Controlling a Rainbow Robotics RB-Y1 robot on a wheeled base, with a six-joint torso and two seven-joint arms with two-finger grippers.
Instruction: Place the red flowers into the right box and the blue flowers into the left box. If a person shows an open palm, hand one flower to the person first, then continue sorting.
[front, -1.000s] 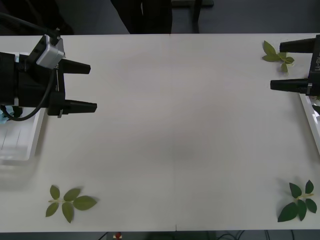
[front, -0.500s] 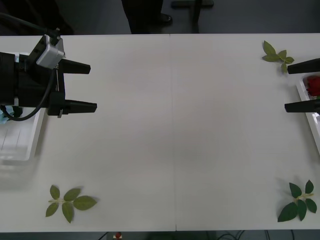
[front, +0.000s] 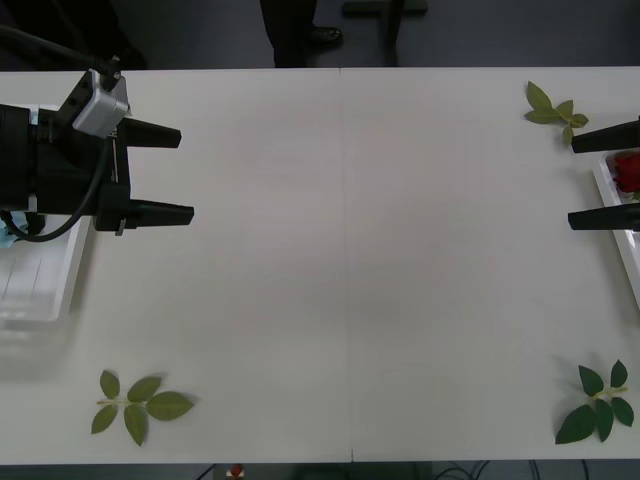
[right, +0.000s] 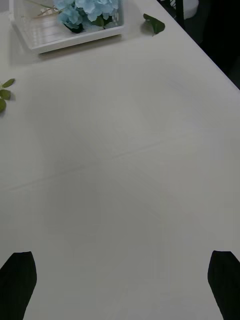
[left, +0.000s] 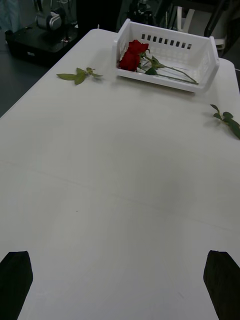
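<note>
Red flowers (left: 132, 54), blue flowers (right: 90, 10), white right box (left: 202, 82).

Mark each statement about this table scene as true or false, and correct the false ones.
1. The red flowers lie in the right box. True.
2. The blue flowers lie loose on the table. False: they lie in the left box.
3. The left tool is shut on a stem. False: its fingers stand apart and hold nothing.
4. The right tool is open at the table's right edge. True.
5. Leaf sprigs lie on the table. True.
</note>
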